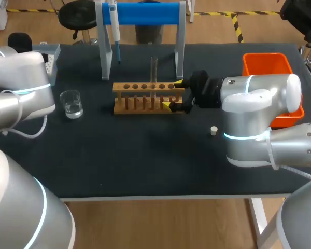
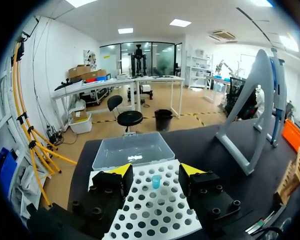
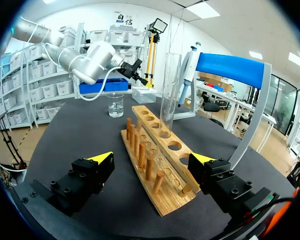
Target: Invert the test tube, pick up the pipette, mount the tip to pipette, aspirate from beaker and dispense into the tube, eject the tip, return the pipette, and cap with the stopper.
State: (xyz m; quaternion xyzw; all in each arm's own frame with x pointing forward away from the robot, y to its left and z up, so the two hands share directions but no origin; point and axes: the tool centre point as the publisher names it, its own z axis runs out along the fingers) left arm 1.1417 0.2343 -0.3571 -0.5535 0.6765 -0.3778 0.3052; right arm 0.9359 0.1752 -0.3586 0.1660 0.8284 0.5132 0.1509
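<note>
Clear glass test tube point(image 1: 153, 70) stands upright, mouth up, in the third hole from the right end of the light wooden peg rack point(image 1: 145, 98) on the black table point(image 1: 145, 161). The right gripper point(image 1: 175, 95) sits at that right end, released, with its fingers spread wide on either side of the rack and touching nothing. In the right wrist view the tube point(image 3: 170, 95) rises ahead of the gripper point(image 3: 152, 159), beyond its fingertips, and the rack point(image 3: 157, 165) runs away between them.

Behind the rack, the white and blue pipette point(image 1: 114, 26) hangs on the grey stand with a blue crossbar point(image 1: 145, 13). The small glass beaker of clear liquid point(image 1: 71, 104) stands well to the rack's left. The small white stopper point(image 1: 213, 130) lies near the right arm, apart from the rack. An orange plastic bin point(image 1: 267, 65) sits at the right edge.

The left gripper point(image 2: 155, 170) hangs released above a white perforated tip box point(image 2: 155, 212); one blue tip point(image 2: 156, 181) stands between its fingers, untouched.
</note>
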